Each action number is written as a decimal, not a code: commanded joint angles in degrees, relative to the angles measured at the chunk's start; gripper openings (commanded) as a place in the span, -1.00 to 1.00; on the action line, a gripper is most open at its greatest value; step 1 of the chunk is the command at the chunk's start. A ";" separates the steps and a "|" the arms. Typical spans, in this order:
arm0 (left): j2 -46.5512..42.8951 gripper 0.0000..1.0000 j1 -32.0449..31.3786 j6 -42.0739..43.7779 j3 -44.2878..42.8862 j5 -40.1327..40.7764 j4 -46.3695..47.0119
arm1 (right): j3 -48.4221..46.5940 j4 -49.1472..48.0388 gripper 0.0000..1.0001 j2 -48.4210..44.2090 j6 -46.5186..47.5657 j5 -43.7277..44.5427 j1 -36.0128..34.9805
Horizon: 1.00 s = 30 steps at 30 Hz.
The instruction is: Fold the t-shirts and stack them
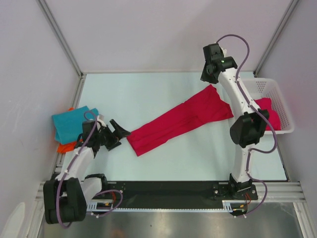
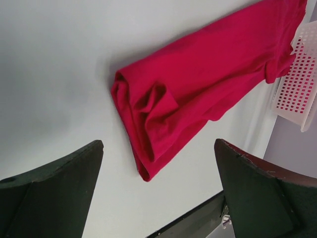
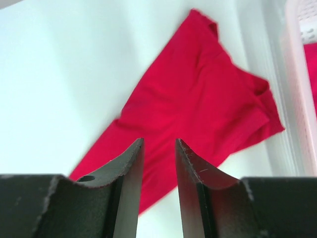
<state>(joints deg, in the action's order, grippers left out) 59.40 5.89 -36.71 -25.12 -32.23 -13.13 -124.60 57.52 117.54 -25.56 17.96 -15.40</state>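
Red t-shirt [image 1: 181, 121], folded into a long strip, lies slantwise across the surface [image 1: 148, 89], its near end just beside the wide-open, empty left end effector [image 1: 120, 129], its far end near the narrowly parted, empty right end effector [image 3: 158, 141].

Left arm [image 1: 81, 153] low, angled inward; left end effector [image 2: 158, 144] fingers spread wide, empty. Right arm [image 1: 237, 94] raised, stretched far forward; right end effector [image 3: 158, 146] fingers slightly apart, empty.
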 commanded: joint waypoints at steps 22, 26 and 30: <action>7.83 0.99 -12.13 -7.41 6.49 11.92 17.69 | 10.08 5.94 -0.27 -16.64 0.43 -0.91 -4.99; 10.74 0.90 -12.75 -7.85 6.49 10.70 21.29 | 9.55 7.08 -0.27 -16.81 1.04 -0.12 -4.99; 12.41 0.35 -12.83 -8.90 7.63 8.32 25.07 | 10.07 7.79 -0.28 -17.34 1.30 1.03 -5.08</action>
<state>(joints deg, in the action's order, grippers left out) 69.97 -6.33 -44.99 -18.85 -22.41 9.58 -112.86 63.64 102.74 -25.23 16.88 -20.16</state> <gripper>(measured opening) 0.755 0.365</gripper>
